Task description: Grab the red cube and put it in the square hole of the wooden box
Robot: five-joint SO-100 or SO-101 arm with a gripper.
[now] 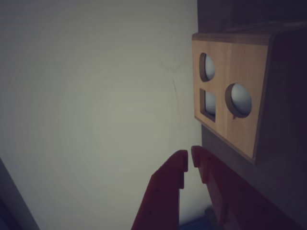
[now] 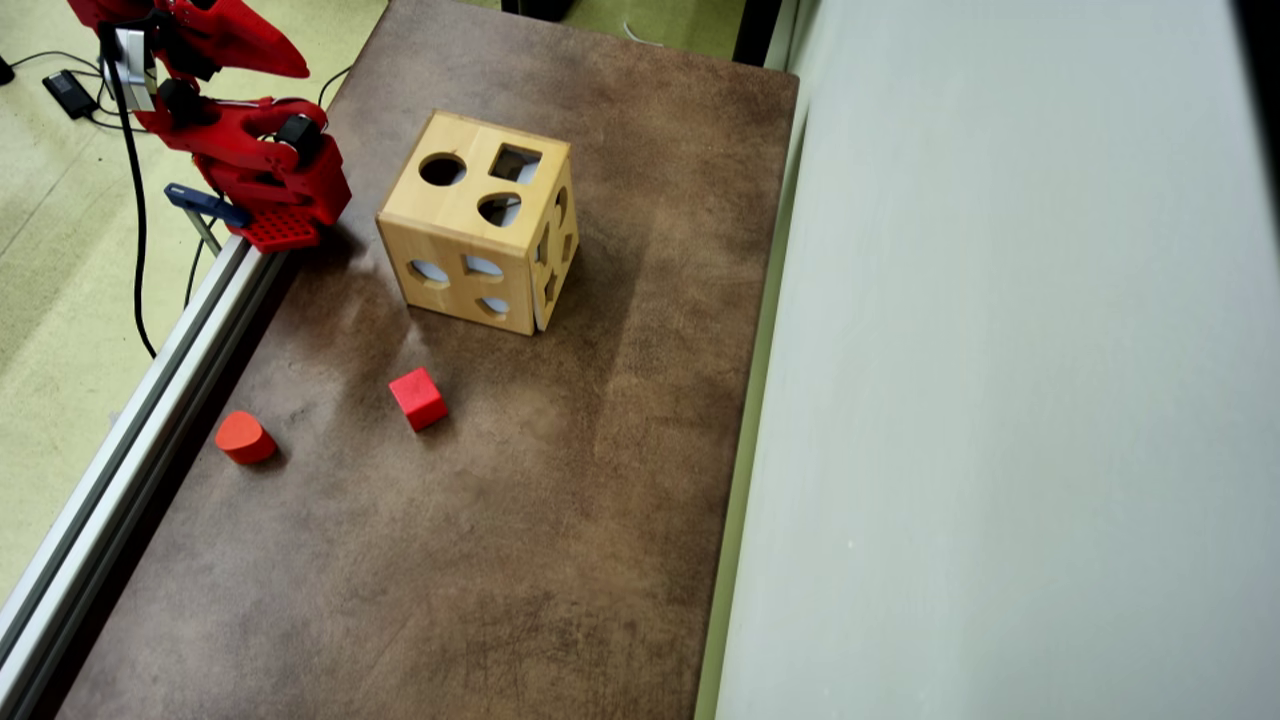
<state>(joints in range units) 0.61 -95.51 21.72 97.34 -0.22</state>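
Note:
The red cube (image 2: 418, 398) lies on the brown table (image 2: 520, 560) in the overhead view, in front of the wooden box (image 2: 470, 230). The box stands upright, with its square hole (image 2: 515, 163) in the top face beside two rounded holes. In the wrist view the box (image 1: 242, 62) is at the right, its square hole (image 1: 207, 104) facing me; the cube is out of that view. My red gripper (image 1: 189, 160) is shut and empty, with only a thin slit between its tips. In the overhead view my gripper (image 2: 298, 70) is folded back at the top left, far from the cube.
A red rounded block (image 2: 244, 437) lies near the table's left edge. An aluminium rail (image 2: 140, 420) runs along that edge. A grey wall panel (image 2: 1000, 350) bounds the table's right side and fills the wrist view (image 1: 96, 96). Cables lie on the floor at the left.

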